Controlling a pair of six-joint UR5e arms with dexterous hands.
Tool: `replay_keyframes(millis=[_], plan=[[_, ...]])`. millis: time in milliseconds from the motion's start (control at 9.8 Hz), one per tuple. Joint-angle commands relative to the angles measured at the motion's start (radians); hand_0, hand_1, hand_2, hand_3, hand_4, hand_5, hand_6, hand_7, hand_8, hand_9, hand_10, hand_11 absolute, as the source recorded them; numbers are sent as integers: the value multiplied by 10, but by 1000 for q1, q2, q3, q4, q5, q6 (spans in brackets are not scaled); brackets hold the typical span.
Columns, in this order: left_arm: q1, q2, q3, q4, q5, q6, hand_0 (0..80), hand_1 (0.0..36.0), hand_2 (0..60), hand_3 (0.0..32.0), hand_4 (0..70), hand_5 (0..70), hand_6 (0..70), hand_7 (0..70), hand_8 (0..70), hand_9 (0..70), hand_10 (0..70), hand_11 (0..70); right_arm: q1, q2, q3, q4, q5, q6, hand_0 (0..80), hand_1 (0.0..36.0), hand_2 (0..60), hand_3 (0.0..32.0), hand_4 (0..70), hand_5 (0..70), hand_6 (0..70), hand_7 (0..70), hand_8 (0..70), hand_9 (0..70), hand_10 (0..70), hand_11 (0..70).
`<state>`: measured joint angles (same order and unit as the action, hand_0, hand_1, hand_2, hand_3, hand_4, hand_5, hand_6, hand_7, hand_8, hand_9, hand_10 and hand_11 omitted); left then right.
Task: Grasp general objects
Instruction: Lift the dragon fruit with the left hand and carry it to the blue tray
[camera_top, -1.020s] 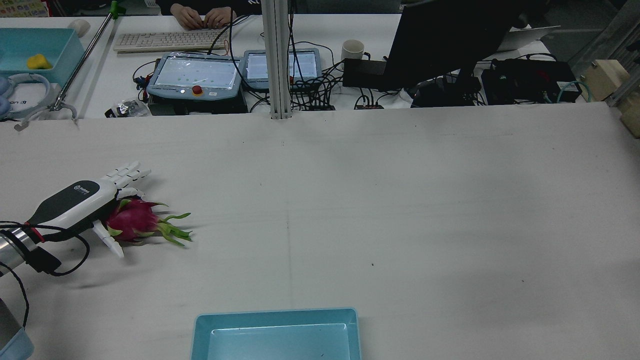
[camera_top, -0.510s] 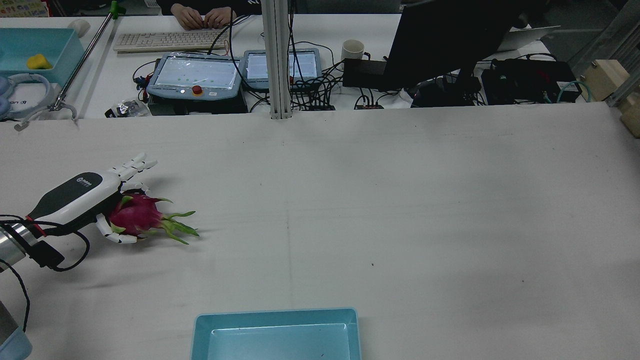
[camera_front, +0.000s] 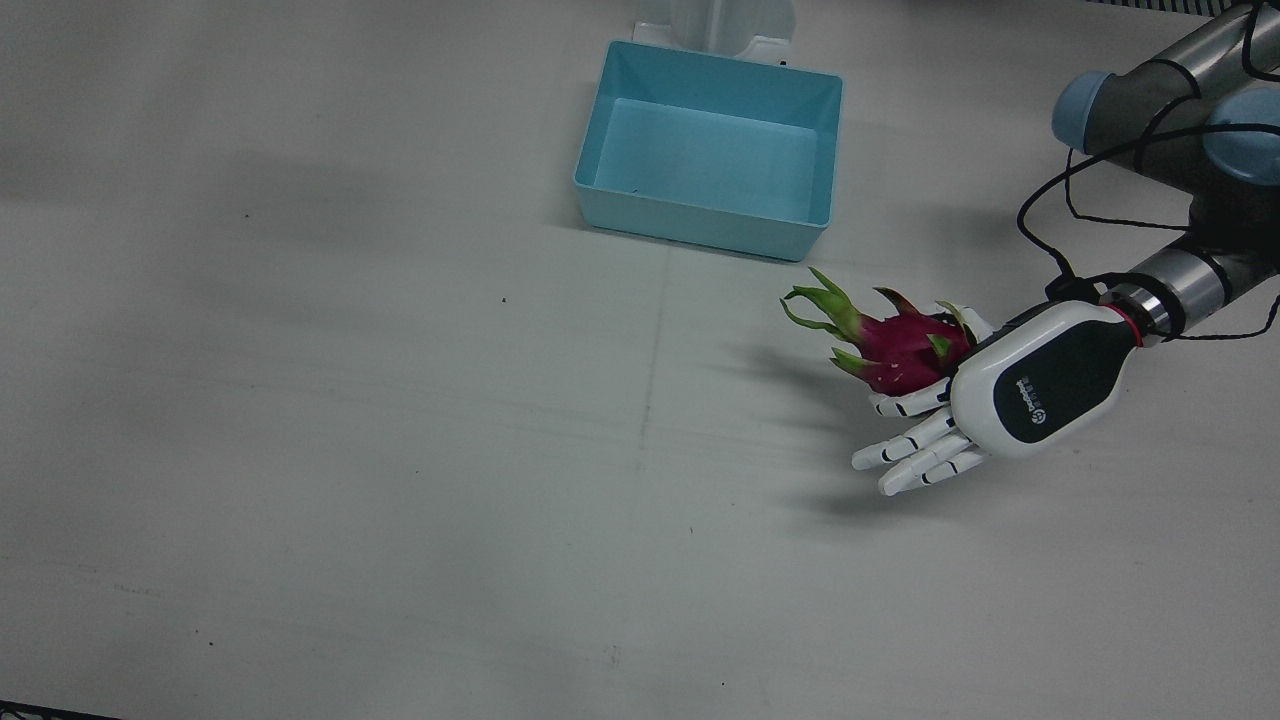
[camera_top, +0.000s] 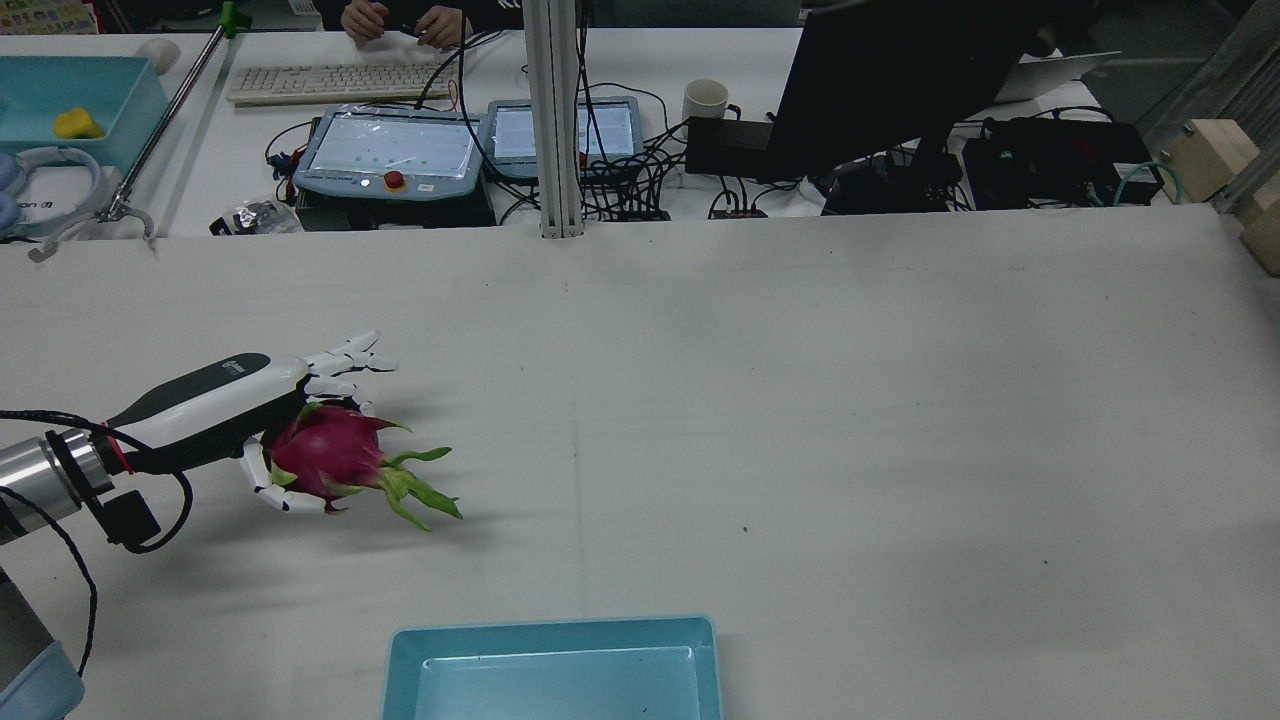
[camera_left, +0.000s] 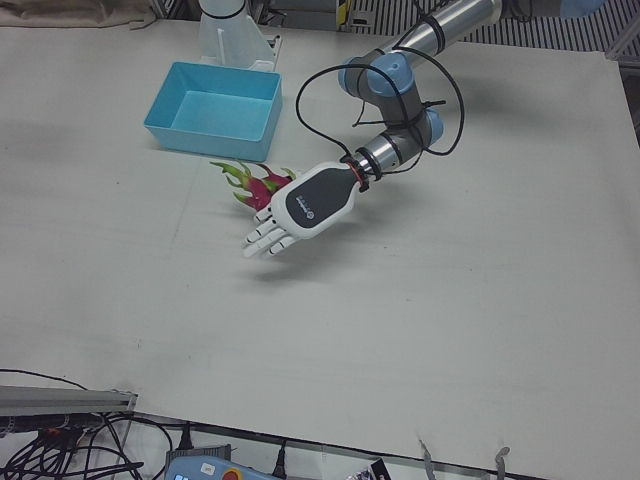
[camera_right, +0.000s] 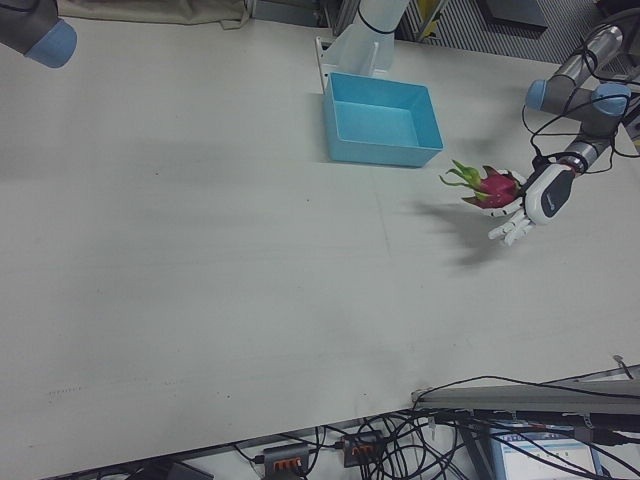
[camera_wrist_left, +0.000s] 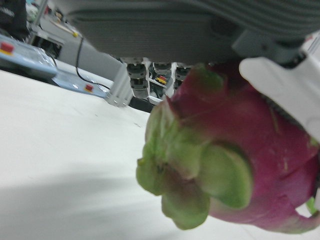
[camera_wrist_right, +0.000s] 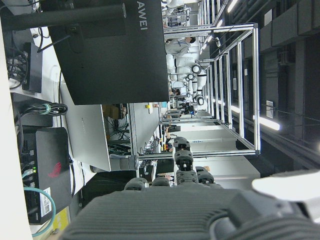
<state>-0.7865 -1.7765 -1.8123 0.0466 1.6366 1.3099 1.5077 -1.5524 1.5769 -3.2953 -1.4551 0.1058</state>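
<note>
A pink dragon fruit (camera_top: 335, 455) with green leaf tips is held in my left hand (camera_top: 225, 400) at the left of the table. The thumb and lower fingers (camera_top: 270, 495) curl around the fruit, while the upper fingers stick out straight. The fruit hangs slightly above the table, with its shadow beneath it. The front view shows the hand (camera_front: 1035, 390) and the fruit (camera_front: 900, 345), as do the left-front view (camera_left: 262, 187) and the right-front view (camera_right: 495, 185). The fruit fills the left hand view (camera_wrist_left: 240, 165). Of my right hand, only its underside (camera_wrist_right: 165, 212) shows.
An empty light-blue bin (camera_top: 550, 632) stands at the near middle edge of the table, and it also shows in the front view (camera_front: 700, 225). My right arm's elbow (camera_right: 40, 30) is at the near right corner. Beyond the table are a monitor (camera_top: 890, 80), tablets and cables.
My left hand closed its thumb and lower fingers around the dragon fruit, lifted it off the table and carried it rightwards towards the table's middle.
</note>
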Motion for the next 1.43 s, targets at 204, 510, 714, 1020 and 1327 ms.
replay_keyframes(millis=[204, 510, 714, 1020, 1327], plan=[[59, -90, -39, 47, 233, -426, 523, 337, 600, 0, 555, 687, 86, 206, 22, 27, 83, 134, 0, 0, -2, -1, -1, 0, 0, 0, 0, 0, 0, 0, 0, 0, 0, 0, 0, 0], [165, -90, -39, 26, 235, -588, 570, 353, 600, 0, 627, 700, 97, 213, 30, 28, 67, 112, 0, 0, -2, -1, -1, 0, 0, 0, 0, 0, 0, 0, 0, 0, 0, 0, 0, 0], [234, -92, -50, 4, 235, -708, 609, 360, 600, 0, 698, 700, 117, 232, 27, 32, 74, 125, -1, 0, -2, -1, -1, 0, 0, 0, 0, 0, 0, 0, 0, 0, 0, 0, 0, 0], [298, -80, -51, -103, 238, -866, 636, 344, 563, 0, 657, 700, 117, 233, 17, 32, 71, 121, 0, 0, -2, -1, -1, 0, 0, 0, 0, 0, 0, 0, 0, 0, 0, 0, 0, 0], [329, -78, -50, -149, 236, -903, 520, 119, 0, 130, 0, 82, 0, 100, 0, 6, 0, 0, 0, 0, -2, -1, 1, 0, 0, 0, 0, 0, 0, 0, 0, 0, 0, 0, 0, 0]])
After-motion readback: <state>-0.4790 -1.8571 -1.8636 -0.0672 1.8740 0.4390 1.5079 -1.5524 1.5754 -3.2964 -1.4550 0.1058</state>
